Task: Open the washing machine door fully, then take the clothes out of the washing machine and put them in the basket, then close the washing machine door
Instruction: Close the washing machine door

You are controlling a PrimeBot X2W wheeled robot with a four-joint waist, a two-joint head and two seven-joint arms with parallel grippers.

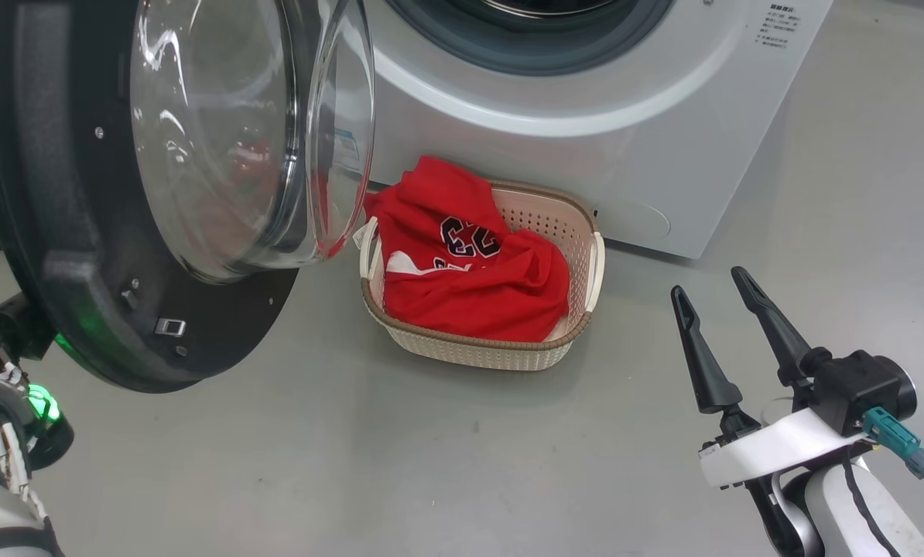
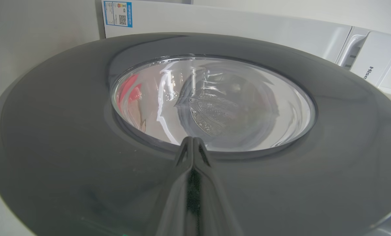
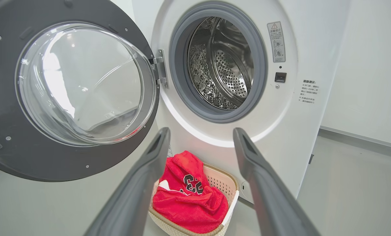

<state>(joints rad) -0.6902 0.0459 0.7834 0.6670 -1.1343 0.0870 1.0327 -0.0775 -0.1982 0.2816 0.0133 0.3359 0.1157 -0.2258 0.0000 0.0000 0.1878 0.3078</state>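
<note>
The washing machine door (image 1: 67, 232) stands swung open at the left, its glass bowl bulging toward the washing machine (image 1: 586, 155). Red clothes (image 1: 470, 286), a numbered jersey on top, fill the basket (image 1: 470, 357) on the floor below the opening. In the right wrist view the steel drum (image 3: 221, 62) holds no clothes. My right gripper (image 1: 708, 283) hovers open to the basket's right with nothing between its fingers; its wrist view looks past the door (image 3: 84, 85), clothes (image 3: 189, 200) and basket (image 3: 231, 193). My left gripper (image 2: 193, 141) is shut, tips close against the door's outer face (image 2: 67, 147).
Grey floor (image 1: 431, 449) spreads in front of the basket and around my right arm. My left arm (image 1: 5, 418) sits low behind the door's edge. A white wall (image 3: 362, 65) runs to the right of the machine. Another white appliance (image 2: 375, 62) stands beside it.
</note>
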